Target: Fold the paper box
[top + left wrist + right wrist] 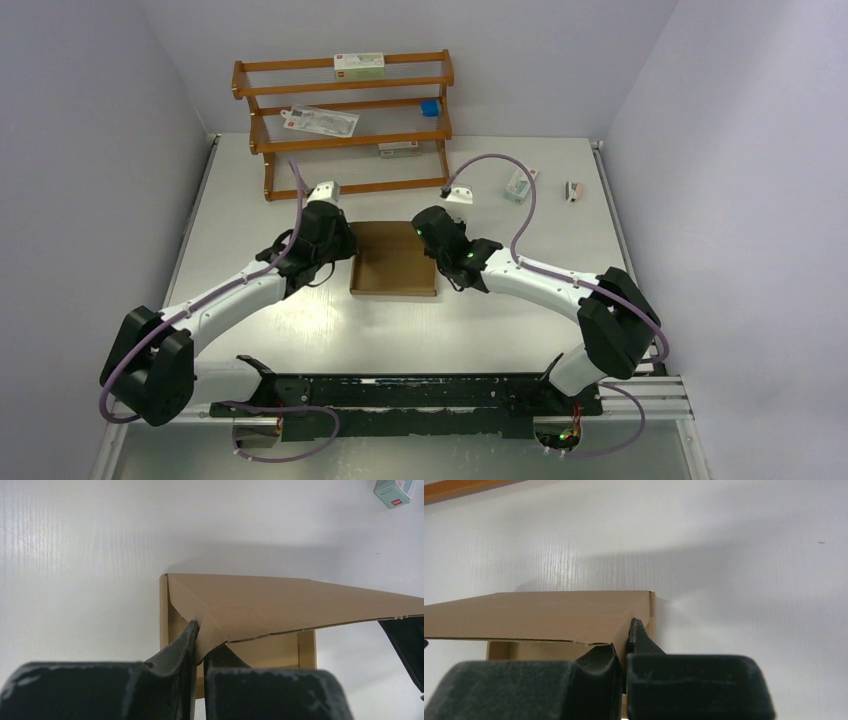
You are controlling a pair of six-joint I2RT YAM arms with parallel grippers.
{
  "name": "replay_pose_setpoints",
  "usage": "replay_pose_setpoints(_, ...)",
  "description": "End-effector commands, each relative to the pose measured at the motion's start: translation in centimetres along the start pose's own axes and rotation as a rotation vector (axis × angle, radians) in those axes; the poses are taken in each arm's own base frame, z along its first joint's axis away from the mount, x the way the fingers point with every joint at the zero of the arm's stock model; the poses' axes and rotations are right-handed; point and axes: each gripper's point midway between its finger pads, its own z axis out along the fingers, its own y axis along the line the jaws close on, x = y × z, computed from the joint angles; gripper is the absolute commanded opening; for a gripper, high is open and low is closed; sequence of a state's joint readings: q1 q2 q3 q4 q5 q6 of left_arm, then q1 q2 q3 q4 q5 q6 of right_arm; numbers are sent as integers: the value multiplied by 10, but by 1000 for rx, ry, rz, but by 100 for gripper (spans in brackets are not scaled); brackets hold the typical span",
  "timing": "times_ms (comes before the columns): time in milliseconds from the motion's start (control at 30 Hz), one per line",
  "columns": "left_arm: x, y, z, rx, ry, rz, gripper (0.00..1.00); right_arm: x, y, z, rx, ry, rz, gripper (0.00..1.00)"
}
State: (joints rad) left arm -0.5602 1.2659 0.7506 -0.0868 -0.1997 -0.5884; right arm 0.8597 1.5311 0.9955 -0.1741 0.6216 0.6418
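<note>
Clerk: Item one, table (520, 335), white, is carrying everything listed. Item two, wooden rack (345, 125), is standing at the far edge, well apart from the work.

Checker: And the task's own piece?

Clerk: Item three, paper box (392, 268), plain brown, is sitting mid-table between the two arms. Its base is lying flat on the surface and low side walls are standing along its edges, so the tray part is looking formed.

Checker: Lid?

Clerk: Item four, lid panel (280, 605), is hanging raised and tilted above the tray, not resting on the walls. Which edge is hinging it, I cannot tell.

Checker: Who is holding it?

Clerk: Item five, left gripper (200, 640), is pinching the panel's left corner, with the cardboard sandwiched between its fingers (182, 645). Item six, right gripper (625, 642), is pinching the opposite corner the same way, both pads pressing onto the sheet.

Checker: Reckoning?

Clerk: I am judging the job past halfway. Walls are up; the lid is not yet lowered, and any closing flap is not yet tucked, as far as these views are showing.

Checker: Sundries?

Clerk: Item seven, small carton (518, 185), white and green, is lying far right, well apart, playing no part.
</note>
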Motion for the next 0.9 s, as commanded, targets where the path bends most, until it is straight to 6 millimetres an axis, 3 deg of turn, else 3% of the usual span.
replay_pose_setpoints(0,33,-14,-6,78,93,-29,10,27,9,-4,-19,77,97,1)
replay_pose_setpoints(267,49,-10,-7,81,121,-24,11,36,-1,-8,1,55,141,2)
replay_pose_setpoints(533,65,1,-14,74,135,-30,13,61,-13,-11,-12,82,79,8)
replay_pose_setpoints(700,76,4,-19,87,162,-35,17,66,-13,-23,-49,93,41,16)
replay_pose_setpoints(867,73,3,-30,104,148,-40,25,55,-16,-38,-86,72,42,33)
